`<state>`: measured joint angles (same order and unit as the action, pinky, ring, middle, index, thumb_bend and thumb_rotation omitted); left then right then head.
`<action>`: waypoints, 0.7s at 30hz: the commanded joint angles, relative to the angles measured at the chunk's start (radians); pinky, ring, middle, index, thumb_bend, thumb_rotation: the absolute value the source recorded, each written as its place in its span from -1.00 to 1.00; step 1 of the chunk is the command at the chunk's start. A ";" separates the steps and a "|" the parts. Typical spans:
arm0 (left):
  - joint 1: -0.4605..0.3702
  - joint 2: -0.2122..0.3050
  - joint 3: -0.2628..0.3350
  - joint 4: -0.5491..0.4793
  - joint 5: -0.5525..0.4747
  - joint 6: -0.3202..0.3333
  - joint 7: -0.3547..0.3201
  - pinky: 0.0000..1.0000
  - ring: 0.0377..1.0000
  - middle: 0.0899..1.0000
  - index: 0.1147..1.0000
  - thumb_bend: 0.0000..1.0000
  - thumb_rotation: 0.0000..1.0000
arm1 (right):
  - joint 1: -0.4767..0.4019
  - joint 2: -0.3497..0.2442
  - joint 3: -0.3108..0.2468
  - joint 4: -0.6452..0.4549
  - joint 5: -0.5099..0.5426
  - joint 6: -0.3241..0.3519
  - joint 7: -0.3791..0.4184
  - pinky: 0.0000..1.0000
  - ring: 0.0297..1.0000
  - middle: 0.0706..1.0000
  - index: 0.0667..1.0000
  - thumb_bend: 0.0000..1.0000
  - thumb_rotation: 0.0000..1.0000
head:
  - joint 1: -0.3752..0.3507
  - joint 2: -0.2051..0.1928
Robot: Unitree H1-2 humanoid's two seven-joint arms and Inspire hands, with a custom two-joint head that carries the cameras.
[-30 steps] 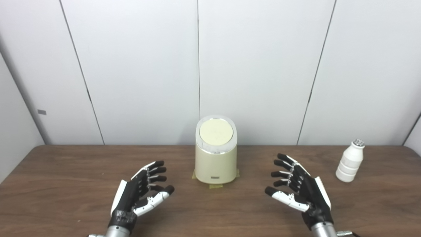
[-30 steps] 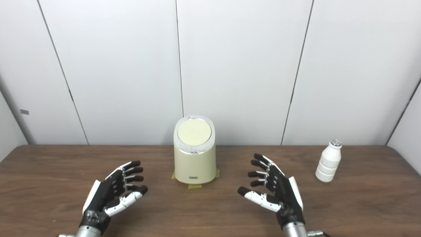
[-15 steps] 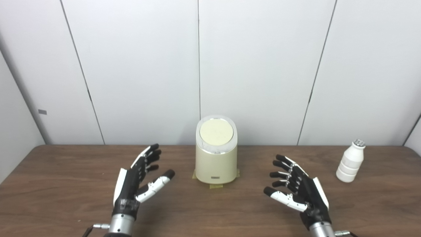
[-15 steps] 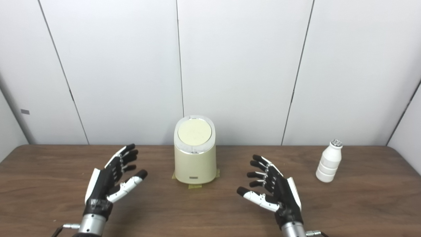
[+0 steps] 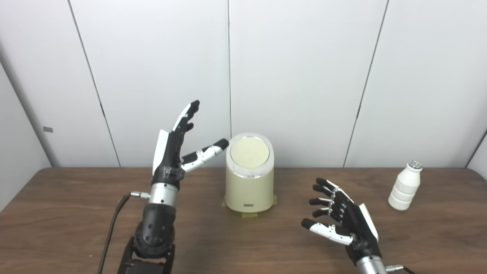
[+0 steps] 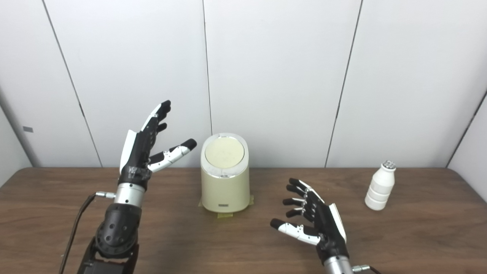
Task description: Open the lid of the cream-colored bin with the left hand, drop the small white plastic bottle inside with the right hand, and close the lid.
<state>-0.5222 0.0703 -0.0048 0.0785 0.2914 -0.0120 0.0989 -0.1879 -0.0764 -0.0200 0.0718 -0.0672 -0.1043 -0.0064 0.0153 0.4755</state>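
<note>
The cream-colored bin (image 5: pixel 249 186) stands at the table's middle back with its round lid (image 5: pixel 250 153) shut. My left hand (image 5: pixel 179 144) is open and raised to the left of the bin, at lid height, its thumb tip close to the lid's left rim. It holds nothing. The small white plastic bottle (image 5: pixel 405 187) stands upright at the far right of the table. My right hand (image 5: pixel 342 220) is open and empty, low over the table right of the bin and well left of the bottle.
The brown wooden table (image 5: pixel 68 220) runs to a white panelled wall (image 5: pixel 304 76) close behind the bin. Yellow tape (image 5: pixel 249 215) shows under the bin's base. A black cable (image 5: pixel 110 232) hangs along my left forearm.
My left hand has risen from low over the table to lid height beside the bin, fingers stretched upward. My right hand has drifted slightly down and left. Bin and bottle have not moved.
</note>
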 commanded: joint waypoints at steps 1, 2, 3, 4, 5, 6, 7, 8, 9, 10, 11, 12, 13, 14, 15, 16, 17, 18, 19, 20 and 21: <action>-0.086 0.011 -0.007 0.007 0.039 0.000 0.028 0.99 1.00 0.93 0.95 0.71 -0.26 | -0.024 -0.003 -0.003 -0.035 0.007 -0.022 0.000 0.07 0.34 0.60 0.63 0.70 -0.53 | 0.000 0.002; -0.104 0.014 -0.011 0.023 0.051 0.002 0.032 1.00 1.00 0.94 0.96 0.72 -0.23 | -0.024 -0.002 -0.004 -0.035 0.009 -0.020 -0.001 0.07 0.34 0.60 0.62 0.71 -0.53 | 0.000 0.003; -0.118 0.017 -0.016 0.036 0.057 -0.001 0.035 1.00 1.00 0.96 0.97 0.73 -0.23 | -0.024 0.000 -0.005 -0.035 0.008 -0.018 -0.003 0.07 0.34 0.60 0.61 0.71 -0.54 | 0.001 0.002; -0.126 0.018 -0.018 0.045 0.060 -0.003 0.036 1.00 1.00 0.98 0.98 0.73 -0.23 | -0.024 0.000 -0.005 -0.034 0.007 -0.017 -0.004 0.07 0.34 0.59 0.61 0.70 -0.54 | 0.001 0.001; -0.136 0.021 -0.023 0.061 0.069 -0.012 0.041 1.00 1.00 0.99 0.99 0.73 -0.23 | -0.025 0.000 -0.005 -0.032 0.005 -0.018 -0.005 0.07 0.33 0.59 0.61 0.70 -0.54 | 0.002 0.001; -0.147 0.025 -0.033 0.078 0.093 -0.026 0.056 1.00 1.00 0.99 0.99 0.75 -0.24 | -0.026 -0.002 -0.003 -0.029 -0.002 -0.021 -0.007 0.08 0.34 0.59 0.61 0.70 -0.54 | 0.003 0.000; -0.159 0.029 -0.046 0.098 0.120 -0.039 0.072 0.96 1.00 1.00 0.98 0.77 -0.24 | -0.027 -0.003 -0.002 -0.028 -0.007 -0.020 -0.008 0.07 0.34 0.60 0.62 0.70 -0.52 | 0.002 -0.001; -0.169 0.033 -0.056 0.116 0.143 -0.049 0.087 0.91 1.00 1.00 0.99 0.80 -0.23 | -0.028 -0.003 -0.001 -0.027 -0.009 -0.021 -0.008 0.08 0.34 0.61 0.62 0.70 -0.51 | 0.002 -0.001; -0.180 0.036 -0.067 0.135 0.161 -0.057 0.102 0.89 1.00 1.00 0.99 0.81 -0.23 | -0.029 -0.002 -0.001 -0.027 -0.009 -0.022 -0.009 0.07 0.34 0.61 0.62 0.69 -0.50 | 0.001 0.000; -0.190 0.037 -0.075 0.151 0.177 -0.061 0.116 0.89 1.00 1.00 0.99 0.84 -0.23 | -0.030 -0.001 -0.002 -0.026 -0.009 -0.021 -0.009 0.07 0.33 0.60 0.62 0.69 -0.51 | 0.001 0.000; -0.200 0.038 -0.084 0.167 0.194 -0.064 0.132 0.86 1.00 1.00 0.98 0.87 -0.25 | -0.032 0.000 -0.003 -0.024 -0.008 -0.022 -0.010 0.07 0.33 0.60 0.62 0.70 -0.50 | 0.000 0.000; -0.208 0.037 -0.091 0.182 0.207 -0.065 0.145 0.85 1.00 1.00 0.99 0.89 -0.26 | -0.034 0.000 -0.003 -0.019 -0.008 -0.025 -0.011 0.08 0.32 0.59 0.62 0.70 -0.49 | 0.000 -0.001; -0.216 0.038 -0.097 0.197 0.219 -0.067 0.156 0.86 1.00 1.00 1.00 0.89 -0.27 | -0.037 0.000 -0.004 -0.012 -0.008 -0.028 -0.012 0.08 0.32 0.59 0.62 0.71 -0.48 | 0.002 -0.004; -0.224 0.039 -0.105 0.214 0.232 -0.071 0.167 0.89 1.00 1.00 1.00 0.90 -0.28 | -0.039 0.000 -0.004 -0.006 -0.005 -0.031 -0.011 0.09 0.33 0.59 0.63 0.71 -0.47 | 0.002 -0.005; -0.229 0.040 -0.110 0.225 0.240 -0.074 0.174 0.93 1.00 1.00 1.00 0.89 -0.29 | -0.041 0.000 -0.004 -0.002 -0.003 -0.032 -0.010 0.10 0.33 0.59 0.64 0.71 -0.48 | 0.002 -0.005; -0.236 0.041 -0.117 0.243 0.254 -0.076 0.187 0.96 1.00 1.00 1.00 0.89 -0.29 | -0.043 -0.001 -0.003 0.002 -0.005 -0.035 -0.009 0.10 0.34 0.59 0.64 0.70 -0.48 | 0.001 -0.005; -0.243 0.042 -0.125 0.261 0.270 -0.075 0.199 0.97 1.00 1.00 1.00 0.88 -0.30 | -0.045 -0.001 -0.001 0.003 -0.008 -0.036 -0.009 0.10 0.34 0.59 0.64 0.70 -0.48 | -0.001 -0.006; -0.250 0.043 -0.133 0.278 0.286 -0.072 0.210 0.96 1.00 1.00 1.00 0.88 -0.30 | -0.046 -0.001 0.000 0.005 -0.009 -0.037 -0.009 0.10 0.34 0.59 0.64 0.69 -0.48 | -0.002 -0.006; -0.258 0.045 -0.141 0.297 0.300 -0.069 0.219 0.93 1.00 1.00 1.00 0.88 -0.30 | -0.048 0.000 0.000 0.006 -0.010 -0.036 -0.011 0.09 0.35 0.59 0.63 0.69 -0.48 | -0.004 -0.006; -0.264 0.046 -0.148 0.310 0.311 -0.065 0.226 0.91 1.00 1.00 1.00 0.88 -0.30 | -0.049 0.002 -0.001 0.006 -0.009 -0.036 -0.012 0.09 0.35 0.59 0.63 0.70 -0.47 | -0.006 -0.007; -0.269 0.048 -0.154 0.323 0.319 -0.064 0.231 0.89 1.00 1.00 1.00 0.88 -0.31 | -0.050 0.002 -0.001 0.007 -0.008 -0.037 -0.013 0.08 0.34 0.59 0.62 0.71 -0.46 | -0.007 -0.007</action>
<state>-0.7183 0.1072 -0.1549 0.4091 0.5860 -0.0602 0.2937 -0.1939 -0.0737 -0.0192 0.1038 -0.0753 -0.1035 -0.0104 0.0077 0.4679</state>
